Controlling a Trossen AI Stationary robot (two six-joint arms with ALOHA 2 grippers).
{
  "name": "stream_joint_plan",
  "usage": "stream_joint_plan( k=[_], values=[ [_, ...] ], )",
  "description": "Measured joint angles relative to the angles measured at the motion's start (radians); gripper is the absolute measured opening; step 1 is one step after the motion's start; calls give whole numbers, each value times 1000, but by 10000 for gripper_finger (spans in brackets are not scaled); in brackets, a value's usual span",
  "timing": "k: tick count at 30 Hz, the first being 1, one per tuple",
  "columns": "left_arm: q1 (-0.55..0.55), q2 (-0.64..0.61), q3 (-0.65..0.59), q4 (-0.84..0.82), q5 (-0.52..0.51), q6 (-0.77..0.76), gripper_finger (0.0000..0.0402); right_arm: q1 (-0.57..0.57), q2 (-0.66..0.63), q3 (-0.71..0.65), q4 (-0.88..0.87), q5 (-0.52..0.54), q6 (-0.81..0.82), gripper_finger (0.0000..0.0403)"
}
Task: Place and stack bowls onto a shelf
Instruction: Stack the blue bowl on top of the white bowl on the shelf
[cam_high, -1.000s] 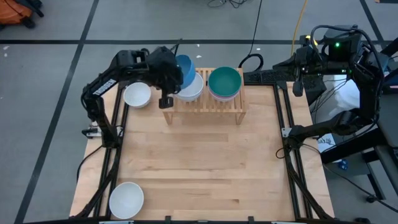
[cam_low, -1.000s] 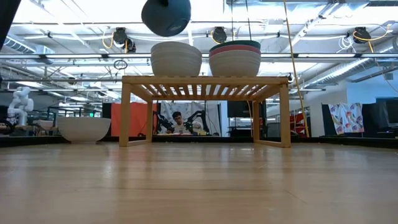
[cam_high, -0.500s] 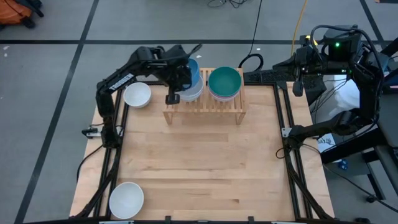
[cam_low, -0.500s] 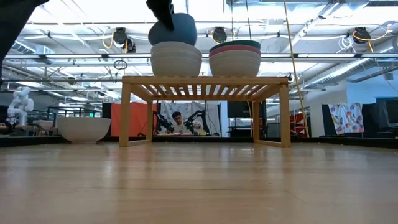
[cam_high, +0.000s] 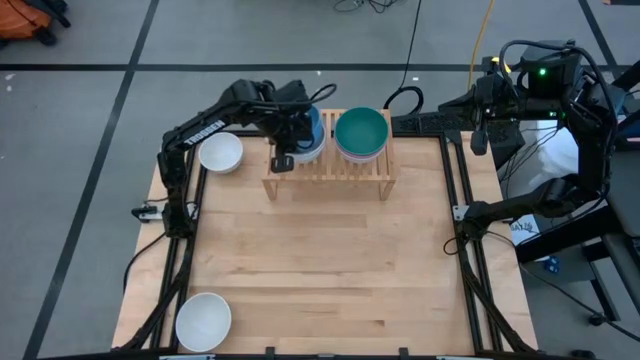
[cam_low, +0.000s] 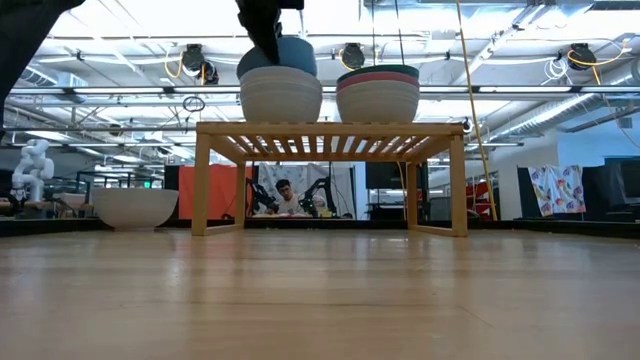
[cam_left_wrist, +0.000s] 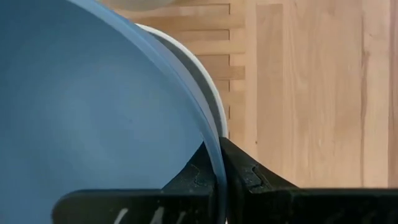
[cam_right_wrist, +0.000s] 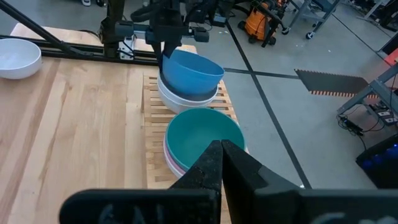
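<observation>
My left gripper (cam_high: 297, 122) is shut on a blue bowl (cam_right_wrist: 189, 71) at the shelf's left half. The blue bowl sits tilted on a stack of white bowls (cam_low: 281, 96) that stands on the slatted light-wood shelf (cam_low: 330, 130). On the shelf's right half a dark green bowl (cam_high: 361, 130) is nested in a pink bowl (cam_low: 378, 79), which sits on a white one. My right gripper (cam_right_wrist: 221, 155) waits shut, raised beyond the table's far right corner. My left gripper holds the blue bowl's rim (cam_left_wrist: 212, 132) on the side toward the table's left, one finger inside the bowl and one outside. The fingers come from above, slanting down. The bowl is tilted, its underside (cam_right_wrist: 186, 87) down in the top white bowl.
One white bowl (cam_high: 220, 152) stands on the table left of the shelf and another (cam_high: 203, 320) at the near left corner. The wooden tabletop (cam_high: 330, 260) in front of the shelf is bare. A person shows in the room behind the shelf.
My left gripper has gone down and toward the table's right with the blue bowl, tipping it back toward level. The bowl, which hung clear above the shelf's left end, now sits tilted on the white stack.
</observation>
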Motion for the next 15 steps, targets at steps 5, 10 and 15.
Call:
stream_joint_plan(
  k=[5,10,15],
  values=[
    [0,-2,-84,11,-1,2,5,0,0,0,0,0,-4,0],
    [-1,-8,-120,11,-3,-10,12,0,0,0,0,0,-6,0],
    [-4,-2,-106,-1,-66,-104,47,0,0,0,0,0,-7,0]
  ],
)
